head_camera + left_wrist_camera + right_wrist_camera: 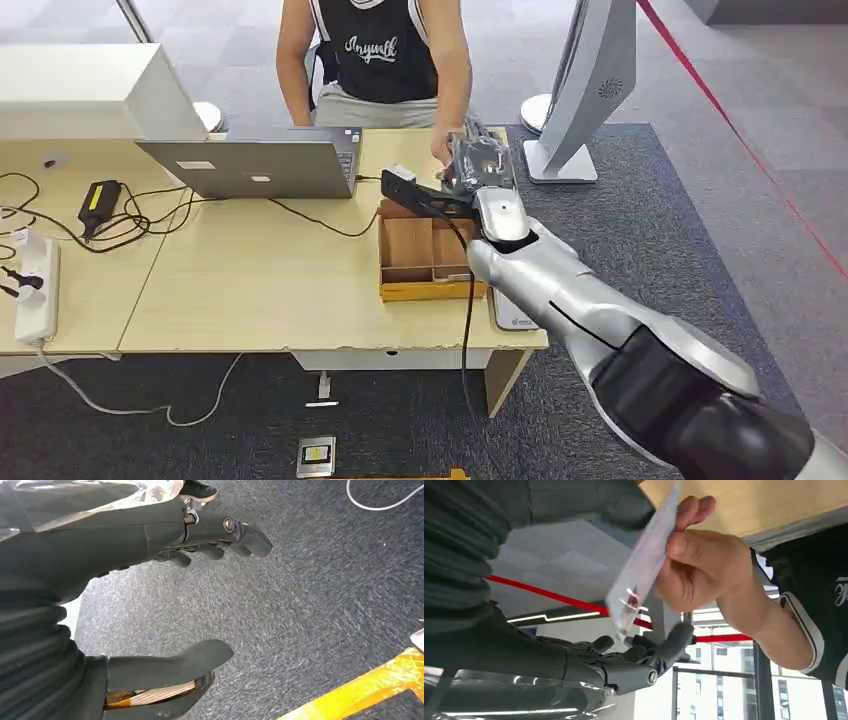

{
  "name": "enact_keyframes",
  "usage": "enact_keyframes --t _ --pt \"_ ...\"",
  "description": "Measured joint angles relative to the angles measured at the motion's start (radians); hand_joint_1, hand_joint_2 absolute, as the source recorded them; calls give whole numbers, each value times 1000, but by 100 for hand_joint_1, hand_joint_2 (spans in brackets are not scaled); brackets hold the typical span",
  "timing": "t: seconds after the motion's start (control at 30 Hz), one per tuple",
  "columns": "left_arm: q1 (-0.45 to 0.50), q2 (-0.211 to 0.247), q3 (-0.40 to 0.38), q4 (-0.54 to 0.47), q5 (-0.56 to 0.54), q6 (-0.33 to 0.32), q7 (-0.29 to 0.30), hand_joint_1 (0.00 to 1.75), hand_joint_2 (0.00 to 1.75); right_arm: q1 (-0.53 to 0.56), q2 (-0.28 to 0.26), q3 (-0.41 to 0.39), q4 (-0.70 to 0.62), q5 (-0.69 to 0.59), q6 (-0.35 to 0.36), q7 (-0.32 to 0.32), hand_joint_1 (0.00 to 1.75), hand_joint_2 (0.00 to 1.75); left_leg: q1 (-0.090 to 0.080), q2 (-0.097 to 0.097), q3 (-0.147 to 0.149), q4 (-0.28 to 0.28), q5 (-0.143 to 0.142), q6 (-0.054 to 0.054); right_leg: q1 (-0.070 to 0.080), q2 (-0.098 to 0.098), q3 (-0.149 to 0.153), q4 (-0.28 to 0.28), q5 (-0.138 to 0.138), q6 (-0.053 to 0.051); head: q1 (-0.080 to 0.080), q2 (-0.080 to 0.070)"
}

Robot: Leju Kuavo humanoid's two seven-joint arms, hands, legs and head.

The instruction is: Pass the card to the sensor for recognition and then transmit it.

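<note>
In the right wrist view the card (644, 562) is blurred and edge-on, pinched by the person's hand (704, 565); whether the right hand (644, 655), fingers loosely curled below it, touches it cannot be told. Right of centre in the head view, the arm partly covers the wooden box (425, 262), its visible compartments bare. The left hand (200, 595) hangs over carpet, fingers apart, holding nothing.
</note>
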Motion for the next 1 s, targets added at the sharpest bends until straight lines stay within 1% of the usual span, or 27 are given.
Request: enact_keyframes --t 0.37,0.4,0.43,0.5,0.57,0.6,0.63,0.67,0.7,0.73,0.8,0.9,1.0 --pt "0 0 0 0 0 0 8 0 175 0 -12 2 -2 13 8 21 0 0 0 0 0 0 0 0 0 0 0 0 0 0 0 0" --pt "0 0 0 0 0 0 8 0 175 0 -13 1 -3 8 6 20 0 175 0 0 0 0 0 0 0 0 0 0 0 0 0 0" --pt "1 0 0 0 0 1 8 0 175 1 -15 -2 -9 -6 1 12 0 175 0 0 0 0 0 0 0 0 0 0 0 0 0 0" --pt "1 0 0 0 2 4 9 0 175 3 -19 -13 -25 -57 -26 -42 0 175 0 0 0 0 0 0 0 0 0 0 0 0 0 0" --pt "1 0 0 0 8 6 8 0 175 8 -21 -29 -48 -115 -67 -134 0 175 0 1 0 0 0 0 0 1 0 0 0 0 0 0" --pt "2 0 0 0 10 7 8 0 175 10 -21 -34 -60 -131 -75 -156 0 175 0 1 0 0 0 0 0 1 0 0 0 0 0 0" --pt "3 0 0 0 17 10 6 0 175 18 -22 -45 -84 -166 -90 -211 0 0 0 1 0 0 0 0 0 1 0 0 0 0 0 0" --pt "4 0 0 0 21 12 5 0 175 24 -22 -52 -99 -194 -98 -245 0 175 0 1 0 0 0 0 0 1 0 0 0 0 0 0" --pt "6 0 0 0 29 18 0 0 175 38 -22 -65 -131 -248 -109 -291 0 175 0 1 0 0 0 0 0 1 0 0 0 0 0 0" --pt "8 0 0 0 32 22 -1 0 175 49 -23 -72 -150 -272 -117 -324 0 175 0 1 1 0 0 0 0 1 0 0 0 0 0 0" --pt "11 0 0 0 39 29 -6 0 175 74 -29 -84 -200 -311 -131 -364 0 175 0 0 1 0 0 0 0 1 0 0 0 0 0 0" --pt "20 0 3 0 52 40 -10 0 175 127 -48 -102 -294 -361 -169 -407 0 175 0 1 1 0 0 0 0 1 0 0 0 0 0 0" --pt "26 0 4 0 53 44 -9 0 175 185 -74 -112 -381 -387 -188 -421 0 175 0 1 1 0 0 0 0 1 0 -1 0 0 0 0"
